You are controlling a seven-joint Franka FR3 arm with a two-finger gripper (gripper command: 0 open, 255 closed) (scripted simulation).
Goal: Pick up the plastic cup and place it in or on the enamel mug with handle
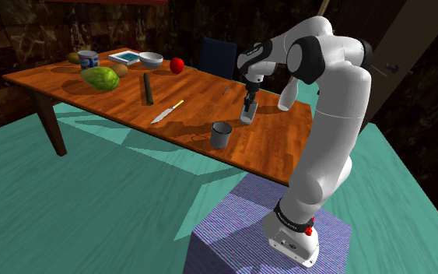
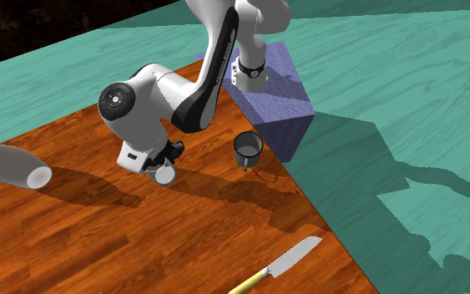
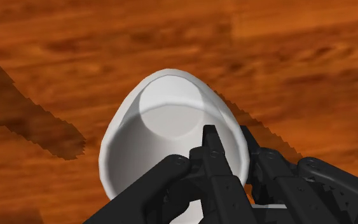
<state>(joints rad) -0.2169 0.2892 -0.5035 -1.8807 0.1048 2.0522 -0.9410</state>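
Our gripper (image 3: 229, 139) is clenched on the wall of the white cup (image 3: 171, 121), one finger (image 3: 210, 149) inside the mouth and the other outside it, right at the rim. The cup sits open side up on the table (image 1: 201, 100), or barely off it; we cannot tell which. We judge it light, thin-walled and smooth, so it may flex or slide under a hard squeeze. This rim pinch suits it, held gently and kept level. In the shoulder view the dark mug (image 1: 222, 135) stands near the gripper at eight o'clock, close to the table's edge, mouth upward
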